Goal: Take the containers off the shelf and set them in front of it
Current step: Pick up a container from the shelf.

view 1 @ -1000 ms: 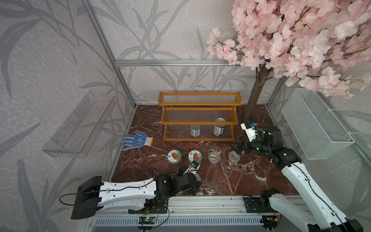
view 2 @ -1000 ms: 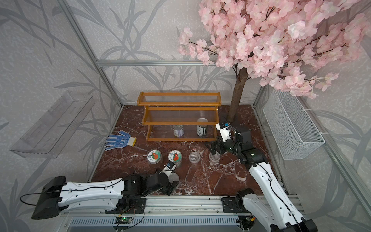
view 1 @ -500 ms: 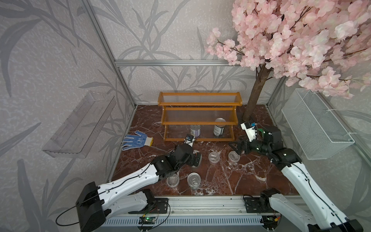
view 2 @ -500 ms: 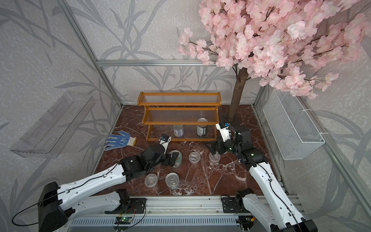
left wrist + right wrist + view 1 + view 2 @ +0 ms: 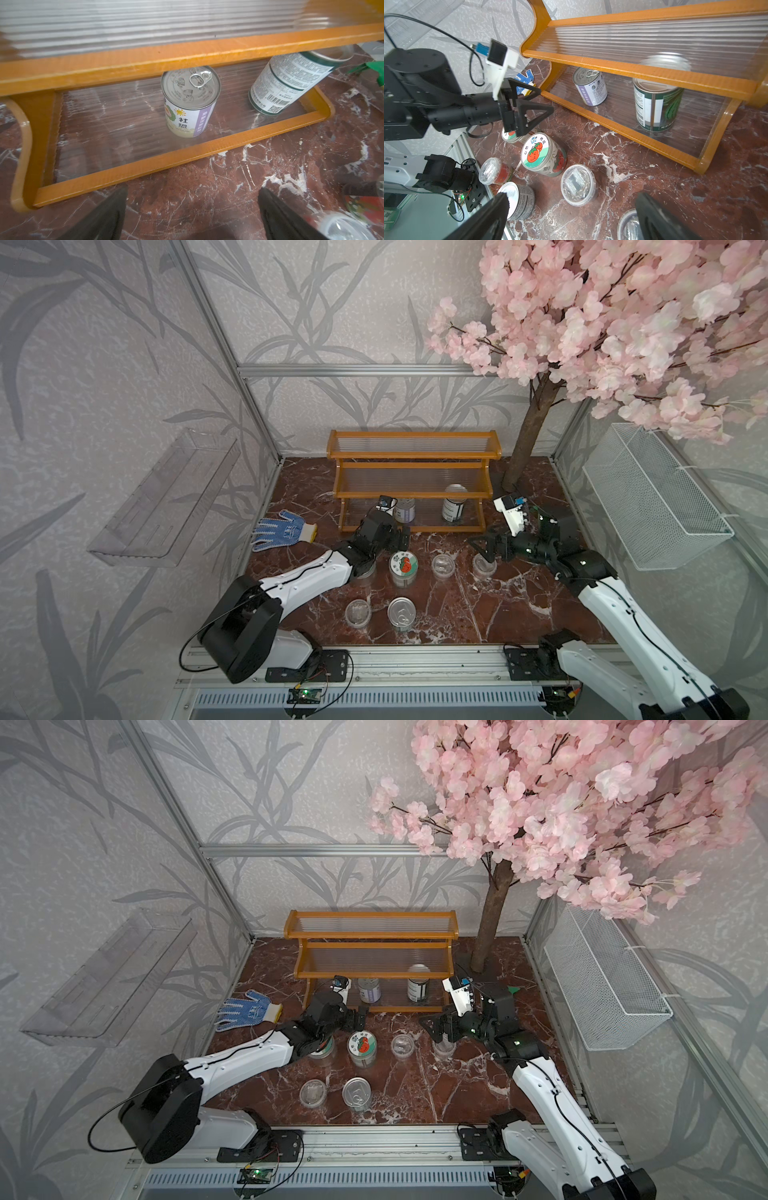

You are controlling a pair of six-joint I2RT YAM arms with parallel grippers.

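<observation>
A blossom tree (image 5: 528, 435) is rooted at 1 o'clock on the marble floor (image 5: 457, 605). The shelf (image 5: 411, 492) is set against the back wall at 12 o'clock. Two cans are stood upright on its bottom tier, well apart: a purple can (image 5: 404, 509) toward 11 o'clock and a green can (image 5: 454, 506) toward 1 o'clock.

The left claw (image 5: 401, 535) is held just in front of the bottom rail and is pointed at the purple can (image 5: 190, 101). Its jaws are spread wide with nothing between them. The right claw (image 5: 482, 547) is hung at 3 o'clock with its jaws equally wide. It is poised over the right-hand cup (image 5: 484, 566), which is not gripped. No finger rests on the lid.

Six containers are stood on the floor in front of the shelf. In the row nearer the shelf, from 9 to 3 o'clock, a second jar (image 5: 365, 570) is half covered by the left arm (image 5: 307, 576). It is followed by a tomato-lid jar (image 5: 403, 568), a middle cup (image 5: 442, 566) and the right-hand cup. Toward 6 o'clock a silver can (image 5: 401, 612) is placed just beside a front cup (image 5: 358, 612).

A blue-dotted glove (image 5: 284, 529) is laid flat at 10 o'clock.
</observation>
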